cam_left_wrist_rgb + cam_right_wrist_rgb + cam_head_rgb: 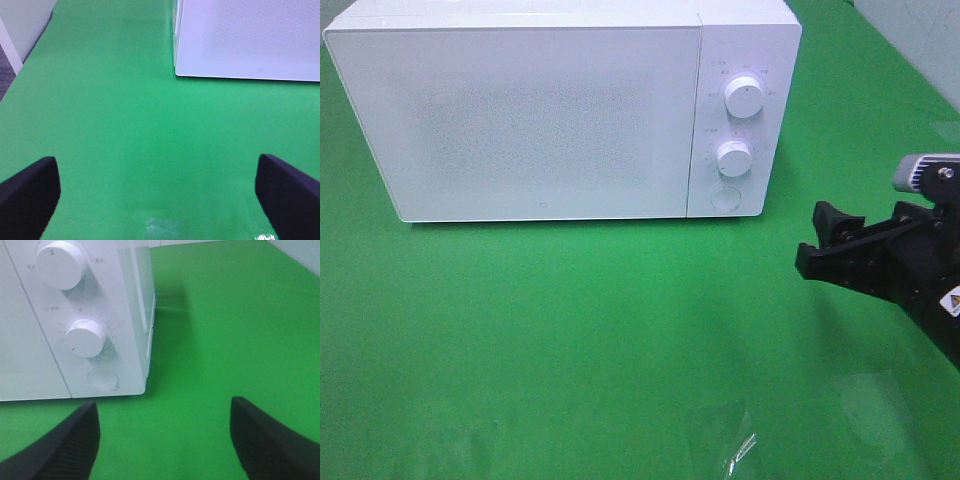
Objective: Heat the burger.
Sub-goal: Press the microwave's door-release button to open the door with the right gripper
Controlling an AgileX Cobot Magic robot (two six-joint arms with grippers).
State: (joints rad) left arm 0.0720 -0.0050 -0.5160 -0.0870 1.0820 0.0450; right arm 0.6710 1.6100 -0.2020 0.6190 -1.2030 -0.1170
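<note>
The left claw (156, 175) and the right claw (165, 410) both gape wide and empty over the green counter (570, 320), near the shut microwave (520, 110). The burger cannot be seen.

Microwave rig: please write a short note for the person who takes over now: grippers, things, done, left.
Left gripper: open, empty, above the green table, near the microwave's front corner.
Right gripper: open, empty, facing the microwave's two knobs.
Burger: in no view; the door is shut, so whether it is inside cannot be told.
Done: unclear.
Left: probably confirm the burger is inside, then set the knobs.
</note>
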